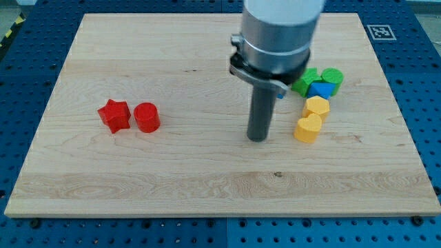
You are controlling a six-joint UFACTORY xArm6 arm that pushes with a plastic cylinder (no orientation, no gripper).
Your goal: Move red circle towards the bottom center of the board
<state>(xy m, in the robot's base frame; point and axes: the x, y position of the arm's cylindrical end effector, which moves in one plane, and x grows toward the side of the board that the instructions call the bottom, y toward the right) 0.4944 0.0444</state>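
Note:
The red circle (146, 118) lies on the wooden board (207, 186) at the view's left, touching or almost touching a red star (114, 115) on its left. My tip (257, 138) rests on the board right of centre, well to the right of the red circle. It stands just left of the lower yellow block (308, 128), with a small gap.
A cluster sits at the view's right: two yellow blocks (316, 107), a blue block (320, 89), a green cylinder (332, 78) and a green block (305, 80) partly behind the arm. A marker tag (380, 31) is at the board's top right corner.

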